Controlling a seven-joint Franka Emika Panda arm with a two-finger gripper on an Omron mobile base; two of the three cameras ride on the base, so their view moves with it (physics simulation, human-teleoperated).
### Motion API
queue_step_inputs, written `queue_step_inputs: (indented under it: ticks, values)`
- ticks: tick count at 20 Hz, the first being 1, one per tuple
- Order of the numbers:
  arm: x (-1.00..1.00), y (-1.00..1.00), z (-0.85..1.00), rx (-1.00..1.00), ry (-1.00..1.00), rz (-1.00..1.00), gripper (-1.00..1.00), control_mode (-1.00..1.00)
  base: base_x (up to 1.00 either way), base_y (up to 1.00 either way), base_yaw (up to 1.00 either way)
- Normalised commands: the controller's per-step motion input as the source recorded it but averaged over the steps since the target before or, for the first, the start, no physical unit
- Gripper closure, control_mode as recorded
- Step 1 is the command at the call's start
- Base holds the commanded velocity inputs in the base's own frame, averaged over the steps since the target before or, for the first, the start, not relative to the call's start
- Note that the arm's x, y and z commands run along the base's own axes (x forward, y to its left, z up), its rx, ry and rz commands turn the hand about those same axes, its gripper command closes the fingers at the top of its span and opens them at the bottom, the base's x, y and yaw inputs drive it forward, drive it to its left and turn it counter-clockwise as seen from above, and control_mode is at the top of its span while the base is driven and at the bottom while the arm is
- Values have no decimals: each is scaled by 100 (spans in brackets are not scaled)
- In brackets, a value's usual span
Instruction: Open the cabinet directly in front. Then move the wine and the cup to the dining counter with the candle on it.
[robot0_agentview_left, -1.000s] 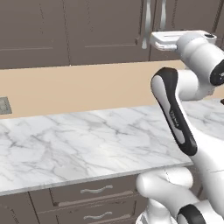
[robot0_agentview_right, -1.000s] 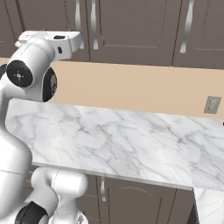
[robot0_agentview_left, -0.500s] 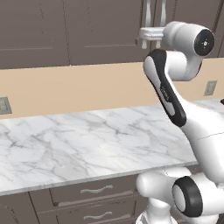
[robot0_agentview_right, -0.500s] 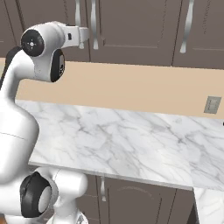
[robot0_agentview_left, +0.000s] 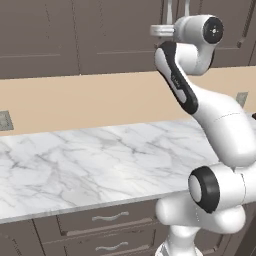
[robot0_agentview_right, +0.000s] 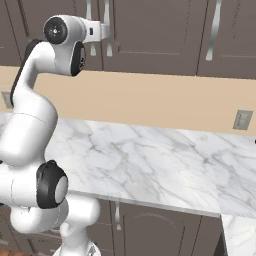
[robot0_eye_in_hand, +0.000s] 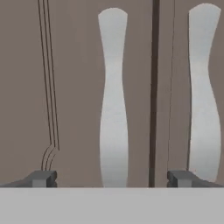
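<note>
Grey-brown panelled doors of the cabinet (robot0_eye_in_hand: 78, 87) stand shut on the far wall, above a beige backsplash (robot0_agentview_left: 75, 105) and a white, grey-veined marble worktop (robot0_agentview_left: 75, 165). In the hand view the pincer (robot0_eye_in_hand: 112, 178) faces the doors squarely from close by, its two dark fingertips (robot0_eye_in_hand: 41, 178) spread wide and holding nothing. Between the tips rises the left handle (robot0_eye_in_hand: 113, 96), a long curved silver bar; the dark seam (robot0_eye_in_hand: 155, 87) where the two doors meet runs just right of it, and the right handle (robot0_eye_in_hand: 204, 92) rises beyond the seam, above the right tip. Whether either tip touches the door cannot be told. In the left base view the white arm (robot0_agentview_left: 210, 120) climbs from the near right, bends over the worktop and ends high against the cabinet beside the handles. In the right base view the same arm (robot0_agentview_right: 30, 125) rises from the near left to the same pair of handles; a third handle (robot0_agentview_right: 215, 30) hangs on a neighbouring door farther right. Drawers (robot0_agentview_left: 107, 217) with short silver pulls sit under the near edge of the worktop, and a wall socket (robot0_agentview_right: 242, 120) is set in the backsplash at the right.
</note>
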Motion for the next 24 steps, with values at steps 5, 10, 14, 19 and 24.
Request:
queue_step_inputs:
  ticks: [5, 10, 14, 19, 24]
  values:
    - [76, 0, -41, 0, -2, 0, -100, -100, 0, 0, 0]
    - [94, 0, -26, 0, 0, 0, -100, -100, 0, 0, 0]
    - [50, 0, -7, 0, 0, 0, 100, -100, 0, 0, 0]
    - [0, 0, 0, 0, 0, 0, 100, -100, 0, 0, 0]
    - [-34, 3, 3, 0, -8, 0, 100, -100, 0, 0, 0]
